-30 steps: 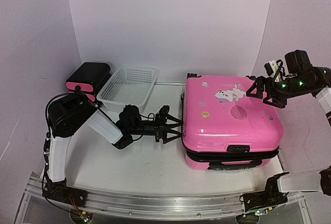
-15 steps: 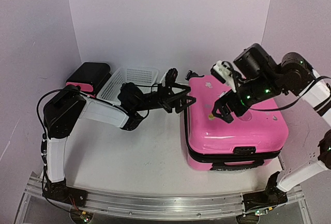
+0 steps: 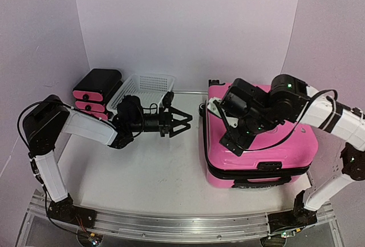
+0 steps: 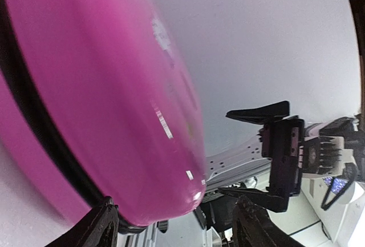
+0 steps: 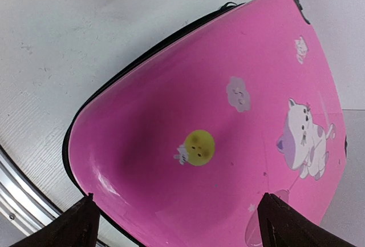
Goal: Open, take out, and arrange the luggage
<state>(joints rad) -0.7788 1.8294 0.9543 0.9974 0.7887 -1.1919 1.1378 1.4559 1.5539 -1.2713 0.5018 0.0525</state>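
The luggage is a glossy pink hard-shell case lying flat at the right of the table, its black zipper band closed. My right gripper hangs open over the lid's left part. In the right wrist view the lid with its yellow sticker fills the space between the wide-spread fingers of that gripper. My left gripper is open, pointing right, a short way left of the luggage and not touching it. The left wrist view has the luggage's side blurred and close, nothing between the left gripper's jaws.
A black drawer unit with pink fronts and a white mesh basket stand at the back left. A metal rail runs along the near edge. White backdrop walls close in the table on three sides.
The right arm swung from the luggage's far right edge across the lid to its left part. The left gripper rose toward the back corner, then drew back left, its jaws narrowing slightly.
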